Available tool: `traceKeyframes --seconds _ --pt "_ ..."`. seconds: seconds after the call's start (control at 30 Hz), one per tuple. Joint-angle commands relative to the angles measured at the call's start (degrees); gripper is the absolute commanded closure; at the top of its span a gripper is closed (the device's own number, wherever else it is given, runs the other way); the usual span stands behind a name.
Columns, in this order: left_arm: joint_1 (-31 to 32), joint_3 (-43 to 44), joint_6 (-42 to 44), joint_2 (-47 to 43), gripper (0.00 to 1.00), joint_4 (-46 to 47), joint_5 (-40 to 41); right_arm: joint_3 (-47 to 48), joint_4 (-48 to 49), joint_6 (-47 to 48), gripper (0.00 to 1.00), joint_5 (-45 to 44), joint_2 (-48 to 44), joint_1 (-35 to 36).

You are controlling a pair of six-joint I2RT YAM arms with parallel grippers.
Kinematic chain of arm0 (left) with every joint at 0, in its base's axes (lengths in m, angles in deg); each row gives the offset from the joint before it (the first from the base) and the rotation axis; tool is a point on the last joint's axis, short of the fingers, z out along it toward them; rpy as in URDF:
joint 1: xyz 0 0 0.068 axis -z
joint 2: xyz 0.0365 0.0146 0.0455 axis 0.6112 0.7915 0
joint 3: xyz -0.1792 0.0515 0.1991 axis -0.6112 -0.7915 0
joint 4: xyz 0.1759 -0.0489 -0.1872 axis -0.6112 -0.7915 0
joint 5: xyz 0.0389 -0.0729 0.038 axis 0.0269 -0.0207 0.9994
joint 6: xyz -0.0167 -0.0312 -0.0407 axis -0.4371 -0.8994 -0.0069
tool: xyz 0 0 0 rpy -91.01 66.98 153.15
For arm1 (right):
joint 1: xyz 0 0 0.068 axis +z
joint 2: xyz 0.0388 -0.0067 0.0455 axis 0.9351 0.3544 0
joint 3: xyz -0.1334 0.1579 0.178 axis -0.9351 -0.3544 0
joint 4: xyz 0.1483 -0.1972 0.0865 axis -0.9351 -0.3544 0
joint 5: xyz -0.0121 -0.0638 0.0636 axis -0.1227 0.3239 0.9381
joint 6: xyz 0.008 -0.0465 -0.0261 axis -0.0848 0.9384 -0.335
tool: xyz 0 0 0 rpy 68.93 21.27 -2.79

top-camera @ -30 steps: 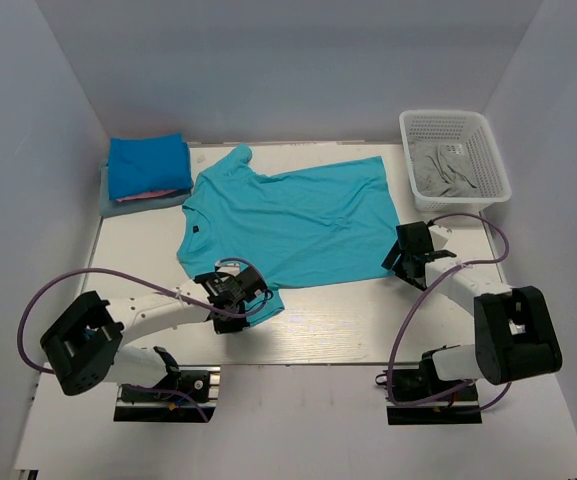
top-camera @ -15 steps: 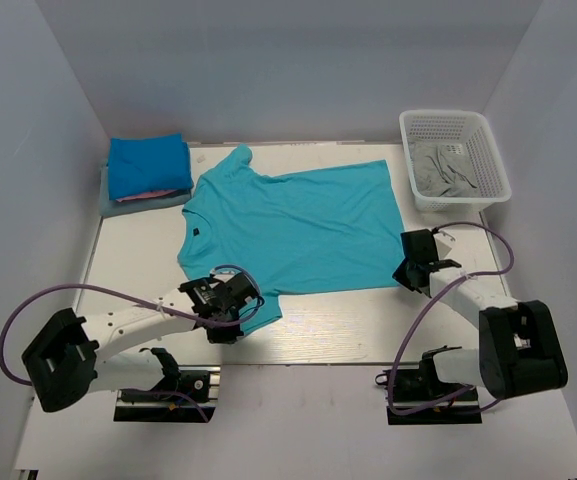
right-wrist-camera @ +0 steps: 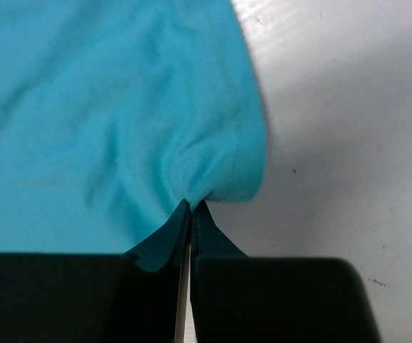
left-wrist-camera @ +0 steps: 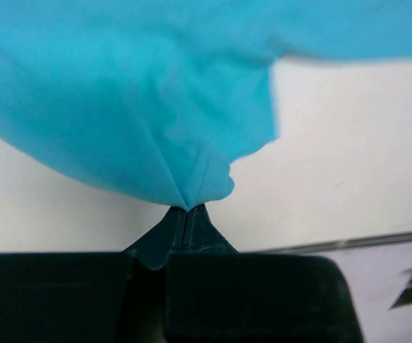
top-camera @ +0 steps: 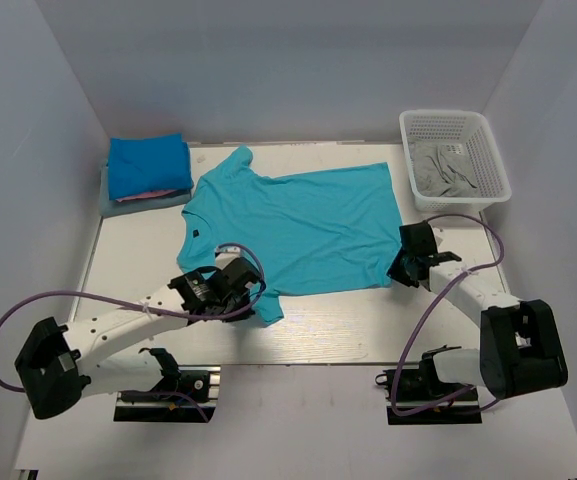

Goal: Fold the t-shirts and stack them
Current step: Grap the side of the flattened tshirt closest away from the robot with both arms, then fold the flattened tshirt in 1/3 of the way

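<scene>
A bright turquoise t-shirt (top-camera: pixel 298 225) lies spread flat across the middle of the table, neck toward the left. My left gripper (top-camera: pixel 249 297) is shut on its near sleeve (left-wrist-camera: pixel 191 182), the cloth bunched into the tips. My right gripper (top-camera: pixel 402 268) is shut on the shirt's near hem corner (right-wrist-camera: pixel 213 179), which puckers into the closed jaws. At the back left sits a stack of folded t-shirts (top-camera: pixel 148 172): deep blue on top, a pink edge under it, pale grey-blue at the bottom.
A white lattice basket (top-camera: pixel 490 150) at the back right holds crumpled grey cloth (top-camera: pixel 443 170). White walls close in the left, back and right. Purple cables loop from both arms near the table's front edge (top-camera: pixel 298 362).
The right gripper came in to the hem corner and shut on it. The left arm has shifted slightly, its gripper still shut on the sleeve.
</scene>
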Motion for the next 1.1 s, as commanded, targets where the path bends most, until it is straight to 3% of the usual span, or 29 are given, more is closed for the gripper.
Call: traceKeyframes --seconds 0.0,0.23,0.4,0.73,0.93,1.07 --pt "-0.5 5.2 -1.5 -2.7 1.0 2.2 9.2 5.7 -1.5 2.4 1.0 0.6 0.8 0.3" --pt "-4.6 14.0 -0.5 2.4 1.0 -0.3 22.0 12.8 -4.2 3.1 1.0 -1.2 3.5 -0.1" --pt "-10.2 18.6 2.8 7.3 1.0 2.4 26.5 20.0 -7.5 4.5 1.0 -4.0 8.0 -0.2" --pt "-21.2 26.0 13.0 19.5 1.0 12.1 24.4 30.5 -9.3 7.1 1.0 -5.4 17.5 -0.3" --pt "-24.7 29.3 27.9 24.2 1.0 22.6 18.2 38.8 -12.2 8.8 1.0 -7.3 24.0 -0.4" --pt "-27.7 37.2 29.6 32.6 1.0 18.2 17.3 44.1 -12.9 9.6 1.0 -8.1 28.2 -0.5"
